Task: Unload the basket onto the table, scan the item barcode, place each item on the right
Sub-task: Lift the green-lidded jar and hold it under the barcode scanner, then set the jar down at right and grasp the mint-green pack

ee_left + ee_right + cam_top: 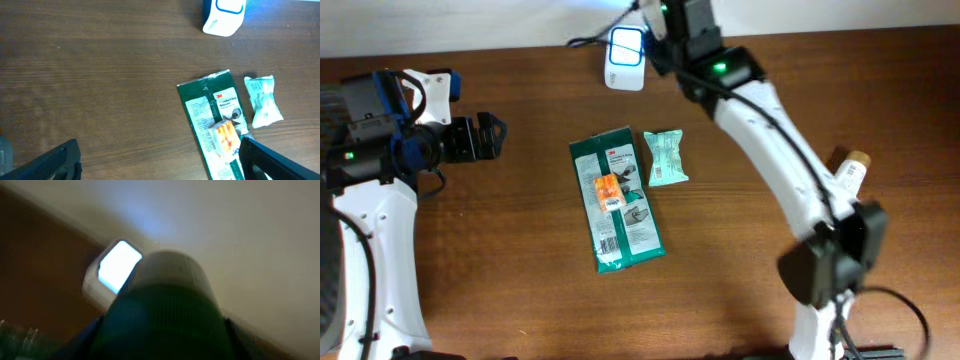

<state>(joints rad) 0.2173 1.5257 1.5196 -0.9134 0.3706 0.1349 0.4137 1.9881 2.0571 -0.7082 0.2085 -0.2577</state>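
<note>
Green ribbed cylinder (pixel 160 315) pinched in right gripper (pixel 658 30), held just in front of lit white scanner (pixel 625 55) at far side; left gripper (pixel 492 138) spread wide, empty, well apart at left.

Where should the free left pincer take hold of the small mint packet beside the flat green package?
Across its narrow middle, from straight above: the mint packet lies flat with crimped ends at top and bottom, and the green package lies close along one long side.
</note>
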